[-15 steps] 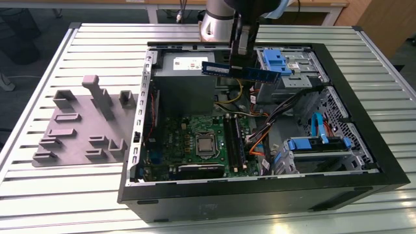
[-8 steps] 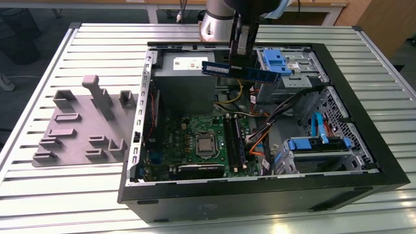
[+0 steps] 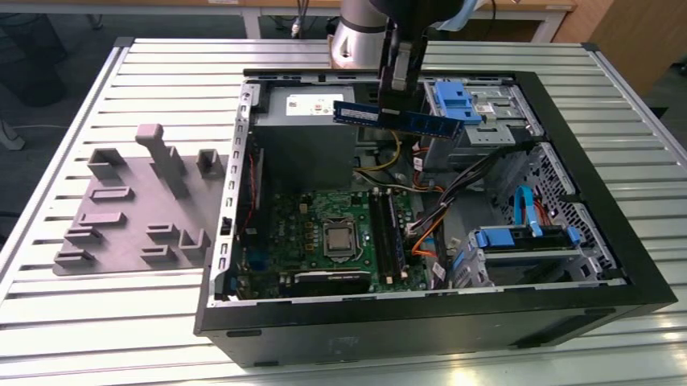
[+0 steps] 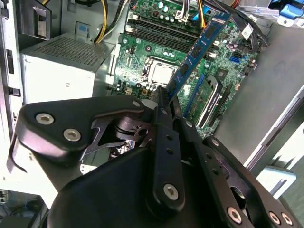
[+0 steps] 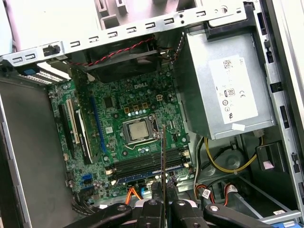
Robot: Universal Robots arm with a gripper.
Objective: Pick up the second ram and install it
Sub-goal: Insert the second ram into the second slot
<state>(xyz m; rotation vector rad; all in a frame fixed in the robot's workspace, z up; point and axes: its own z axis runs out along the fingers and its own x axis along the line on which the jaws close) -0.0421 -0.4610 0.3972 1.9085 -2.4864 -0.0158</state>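
Note:
The second ram (image 3: 400, 117), a slim blue-green stick with dark chips, hangs level above the open computer case, over its back half beside the power supply. My gripper (image 3: 398, 103) is shut on its top edge. In the second wrist view the ram (image 4: 199, 50) juts out from the black fingers (image 4: 160, 105) over the motherboard. The first wrist view catches the ram (image 5: 163, 159) edge-on as a thin line, held by the gripper (image 5: 163, 202) above the long black memory slots (image 5: 147, 166). The slots (image 3: 388, 233) lie on the green motherboard (image 3: 306, 229), below and in front of the stick.
The black case (image 3: 429, 318) lies open on a slatted metal table (image 3: 161, 72). Inside are a grey power supply (image 3: 306, 133), blue drive cages (image 3: 462, 100), loose cables (image 3: 424, 217) and the processor socket (image 3: 338, 239). Grey plastic fixture blocks (image 3: 140, 201) stand at the exterior view's left.

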